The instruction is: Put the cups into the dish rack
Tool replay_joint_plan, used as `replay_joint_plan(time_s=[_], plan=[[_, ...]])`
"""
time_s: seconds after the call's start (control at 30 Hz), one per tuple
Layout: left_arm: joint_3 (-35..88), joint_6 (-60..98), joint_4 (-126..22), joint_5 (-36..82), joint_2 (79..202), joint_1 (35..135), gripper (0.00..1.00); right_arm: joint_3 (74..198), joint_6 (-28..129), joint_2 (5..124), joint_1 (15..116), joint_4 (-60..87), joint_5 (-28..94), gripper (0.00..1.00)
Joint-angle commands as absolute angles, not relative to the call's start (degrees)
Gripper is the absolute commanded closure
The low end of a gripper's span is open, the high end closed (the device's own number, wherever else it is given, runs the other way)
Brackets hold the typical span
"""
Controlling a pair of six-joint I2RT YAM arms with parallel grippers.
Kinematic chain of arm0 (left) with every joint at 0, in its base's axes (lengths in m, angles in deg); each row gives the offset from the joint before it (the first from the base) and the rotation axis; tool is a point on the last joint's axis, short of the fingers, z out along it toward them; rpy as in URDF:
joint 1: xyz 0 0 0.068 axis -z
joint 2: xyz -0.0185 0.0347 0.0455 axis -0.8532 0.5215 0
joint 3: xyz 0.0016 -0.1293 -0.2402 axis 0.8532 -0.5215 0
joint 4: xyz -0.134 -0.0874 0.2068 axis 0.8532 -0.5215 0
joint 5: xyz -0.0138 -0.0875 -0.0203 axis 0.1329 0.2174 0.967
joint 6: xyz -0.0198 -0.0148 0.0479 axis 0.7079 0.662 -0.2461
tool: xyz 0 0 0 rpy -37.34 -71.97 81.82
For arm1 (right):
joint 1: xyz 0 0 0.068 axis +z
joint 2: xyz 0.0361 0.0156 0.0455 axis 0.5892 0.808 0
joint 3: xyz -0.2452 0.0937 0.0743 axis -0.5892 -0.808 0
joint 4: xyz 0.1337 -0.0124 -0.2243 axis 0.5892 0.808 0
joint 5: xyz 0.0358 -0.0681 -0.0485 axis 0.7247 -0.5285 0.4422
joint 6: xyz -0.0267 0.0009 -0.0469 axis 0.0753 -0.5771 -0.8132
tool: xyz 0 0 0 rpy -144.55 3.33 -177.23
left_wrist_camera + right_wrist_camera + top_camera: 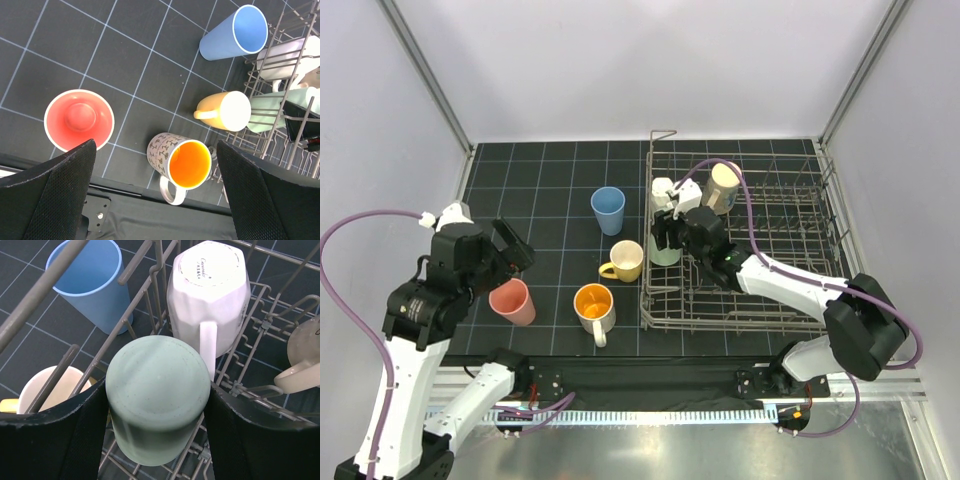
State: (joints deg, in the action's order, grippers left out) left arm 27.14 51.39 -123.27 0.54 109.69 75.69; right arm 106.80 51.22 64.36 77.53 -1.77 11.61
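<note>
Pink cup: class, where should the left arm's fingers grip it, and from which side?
Probably one finger inside and one outside its wall at the rim, coming straight down from above. The pink cup stands upright, mouth up, round and handleless, with nothing touching it.

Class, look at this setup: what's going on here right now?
The right gripper is closed on a pale green cup, held upside down at the left side of the dish rack. An inverted white mug and a cream mug sit in the rack too. The left gripper hangs open over the table, holding nothing. The blue cup, pink cup, yellow mug and orange-lined mug are not yet loaded.
</note>
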Motion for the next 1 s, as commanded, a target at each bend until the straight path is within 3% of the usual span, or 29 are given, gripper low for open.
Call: replay_joint_plan(time_s=[0.0,0.2,0.5,0.97], plan=[[27.4,50.6,-123.7,1.6,108.8,75.6,0.00,109.4,52.4,62.9,77.9,-0.7,8.4,0.45],[27.5,50.7,-124.8,1.5,107.9,75.5,0.00,109.7,53.5,59.8,78.2,2.8,6.7,0.27],[27.0,51.7,-126.3,3.4,107.2,75.6,0.00,110.0,55.9,56.0,78.3,7.1,6.5,0.13],[28.3,53.9,-131.1,2.6,113.5,75.6,0.00,118.5,59.7,48.5,78.1,24.6,-0.8,0.06]])
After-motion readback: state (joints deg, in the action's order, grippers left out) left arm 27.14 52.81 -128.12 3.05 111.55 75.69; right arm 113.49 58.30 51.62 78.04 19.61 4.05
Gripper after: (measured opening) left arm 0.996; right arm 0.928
